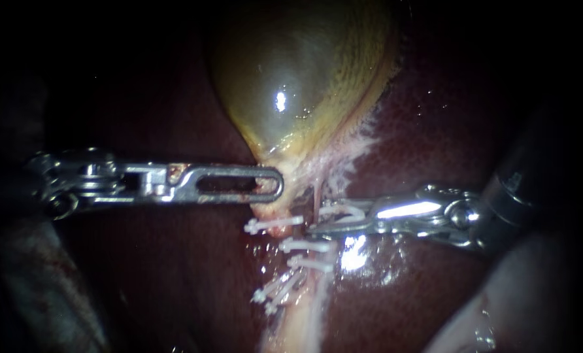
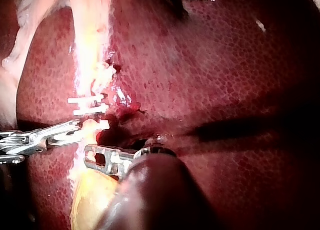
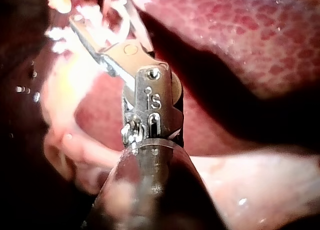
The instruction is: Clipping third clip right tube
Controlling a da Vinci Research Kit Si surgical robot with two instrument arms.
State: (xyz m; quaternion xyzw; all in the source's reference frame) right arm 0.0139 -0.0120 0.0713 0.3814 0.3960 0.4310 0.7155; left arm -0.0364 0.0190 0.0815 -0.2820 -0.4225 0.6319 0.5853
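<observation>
Right instrument point(image 1: 314, 225) at the right tube point(image 1: 316, 196), just below the gallbladder point(image 1: 291, 78).
The left instrument point(image 1: 268, 185) lies level, its jaws closed on the gallbladder's neck. The right jaws stand narrowly apart and hold a new clip point(image 1: 340, 210) from both sides. Their tips are at the right tube, on the gallbladder side of the set clips point(image 1: 298, 246) that cross the pale stalk over the liver point(image 1: 435, 117). Only the endoscope view shows the gallbladder's full body. The left wrist view shows three set clips in a row, with the right jaws just beside the nearest. The right wrist view shows the right instrument's wrist; its open jaws show at the top, with the white clip between them.
</observation>
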